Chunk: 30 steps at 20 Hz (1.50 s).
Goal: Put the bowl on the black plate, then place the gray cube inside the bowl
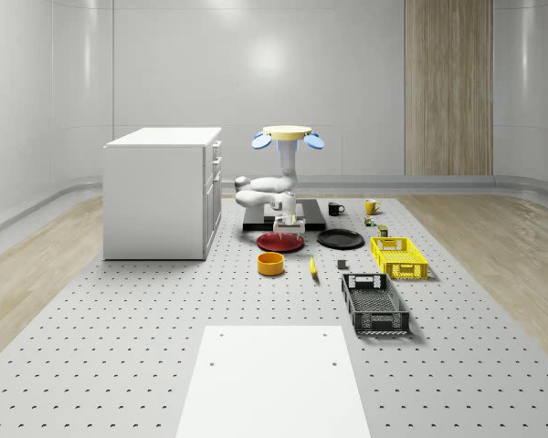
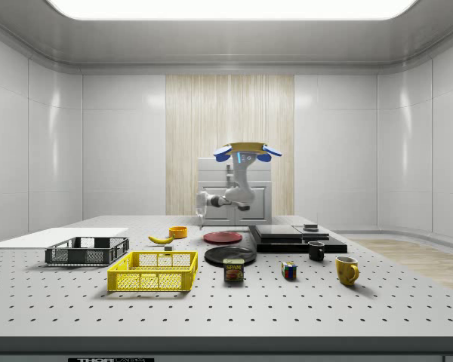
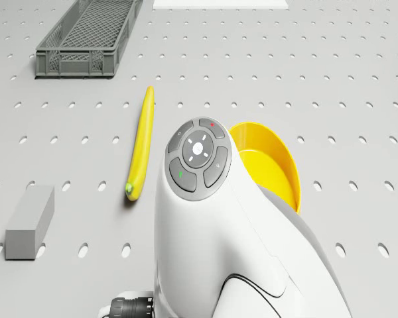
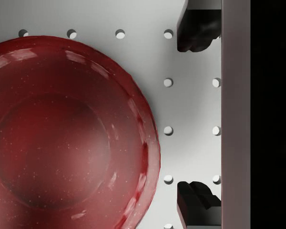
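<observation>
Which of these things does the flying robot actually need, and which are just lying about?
Needed: yellow bowl, black plate, gray block; the robot's open hand, by the red plate under the hovering drone.
Lying about: red plate, banana, yellow crate, gray crate, black mug, yellow mug, can.

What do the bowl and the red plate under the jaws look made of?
The bowl looks like smooth yellow plastic or glazed ceramic: uniform colour, soft sheen, thin rim. The red plate looks like glossy speckled glaze or melamine: bright highlights along its rim and fine pale flecks. Neither can be settled from a render.
</observation>
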Available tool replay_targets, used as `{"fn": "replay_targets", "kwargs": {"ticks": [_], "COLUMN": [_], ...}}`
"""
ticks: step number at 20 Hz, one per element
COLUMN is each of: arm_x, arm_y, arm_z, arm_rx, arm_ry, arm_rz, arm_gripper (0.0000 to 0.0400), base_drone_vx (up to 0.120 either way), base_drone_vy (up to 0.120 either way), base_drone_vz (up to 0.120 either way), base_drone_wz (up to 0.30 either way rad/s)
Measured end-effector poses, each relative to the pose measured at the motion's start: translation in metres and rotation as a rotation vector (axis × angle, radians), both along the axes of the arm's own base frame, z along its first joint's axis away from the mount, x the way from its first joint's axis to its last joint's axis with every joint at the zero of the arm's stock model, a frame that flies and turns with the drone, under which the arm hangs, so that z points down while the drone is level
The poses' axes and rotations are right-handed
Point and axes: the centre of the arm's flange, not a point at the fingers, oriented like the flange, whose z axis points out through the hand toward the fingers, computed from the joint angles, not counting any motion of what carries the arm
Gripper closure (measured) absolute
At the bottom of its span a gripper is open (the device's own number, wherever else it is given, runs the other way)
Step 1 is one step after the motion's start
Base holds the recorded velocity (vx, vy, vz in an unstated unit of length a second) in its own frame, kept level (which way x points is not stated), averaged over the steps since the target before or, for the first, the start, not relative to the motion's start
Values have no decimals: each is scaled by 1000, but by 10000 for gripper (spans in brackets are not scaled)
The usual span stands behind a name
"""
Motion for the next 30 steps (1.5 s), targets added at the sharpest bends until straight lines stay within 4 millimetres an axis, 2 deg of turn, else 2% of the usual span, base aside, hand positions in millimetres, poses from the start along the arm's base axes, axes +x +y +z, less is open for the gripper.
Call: {"fn": "replay_targets", "kwargs": {"ticks": [16, 26, 30], "arm_x": [0, 0, 0], "arm_y": [0, 0, 0], "arm_z": [0, 0, 0], "arm_rx": [0, 0, 0], "arm_ry": [0, 0, 0], "arm_rz": [0, 0, 0], "arm_gripper": [0, 0, 0], "base_drone_vx": [120, 120, 120], "base_drone_vy": [0, -64, 0], "base_drone_vz": [0, 0, 0], "base_drone_wz": [0, 0, 0]}}
